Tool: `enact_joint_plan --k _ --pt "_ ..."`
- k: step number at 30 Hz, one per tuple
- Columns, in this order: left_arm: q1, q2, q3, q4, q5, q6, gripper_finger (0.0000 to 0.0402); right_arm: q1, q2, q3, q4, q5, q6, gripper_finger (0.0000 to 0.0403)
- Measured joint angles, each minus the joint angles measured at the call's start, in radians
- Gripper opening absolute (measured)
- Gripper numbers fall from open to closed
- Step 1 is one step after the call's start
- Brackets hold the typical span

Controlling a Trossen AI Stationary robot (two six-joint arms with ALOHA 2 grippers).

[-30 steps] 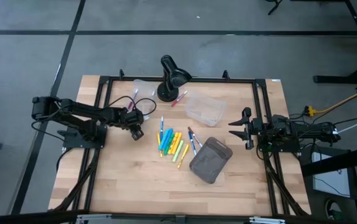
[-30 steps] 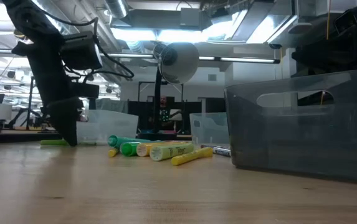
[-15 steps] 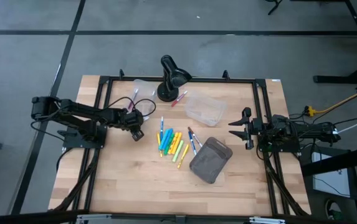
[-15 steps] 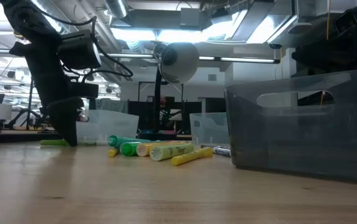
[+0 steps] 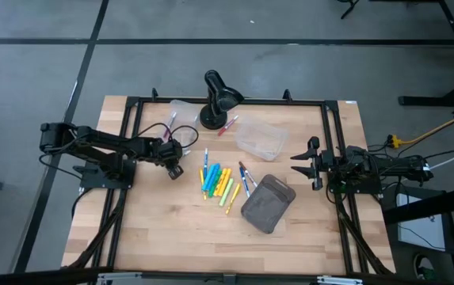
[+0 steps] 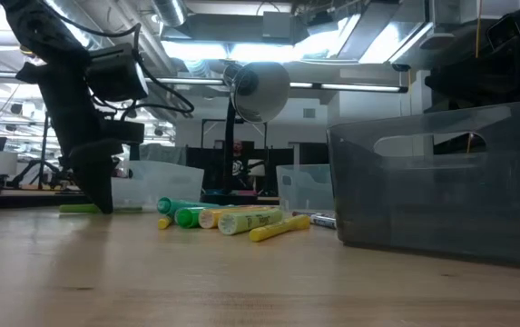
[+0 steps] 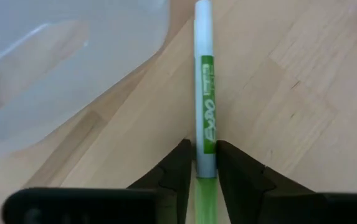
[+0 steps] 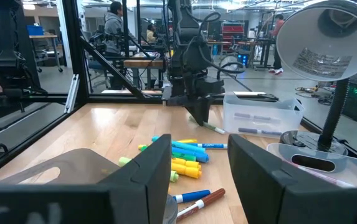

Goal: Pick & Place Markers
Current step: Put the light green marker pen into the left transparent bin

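The left end effector (image 7: 204, 180) is pinching a green marker (image 7: 204, 112) lying on the bench (image 5: 163, 237), left of centre in the high view. This looks like the grasping step; next it needs lifting. The right end effector (image 5: 304, 164) is waiting, spread, at right.

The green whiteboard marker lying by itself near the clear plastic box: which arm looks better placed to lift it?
The left. The left gripper is down at the table with a finger on each side of the green whiteboard marker, beside the clear plastic box. The right gripper waits at the table's far side, open and empty.
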Motion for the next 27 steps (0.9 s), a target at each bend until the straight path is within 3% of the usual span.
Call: enact_joint_plan --k 6,15,20,27 --pt "0.000 0.000 0.000 -0.002 0.024 -0.003 0.0029 0.000 0.000 0.000 0.000 0.000 0.000 0.0157" --pt "-0.002 -0.026 0.000 0.008 0.049 -0.002 0.0029 0.000 0.000 0.000 0.000 0.000 0.000 0.0157" --pt "-0.007 -0.082 -0.004 0.005 0.120 -0.002 0.0028 0.000 0.000 0.000 0.000 0.000 0.000 0.0157" --pt "-0.045 -0.157 -0.003 0.011 0.076 -0.028 0.0028 0.000 0.000 0.000 0.000 0.000 0.000 0.0157"
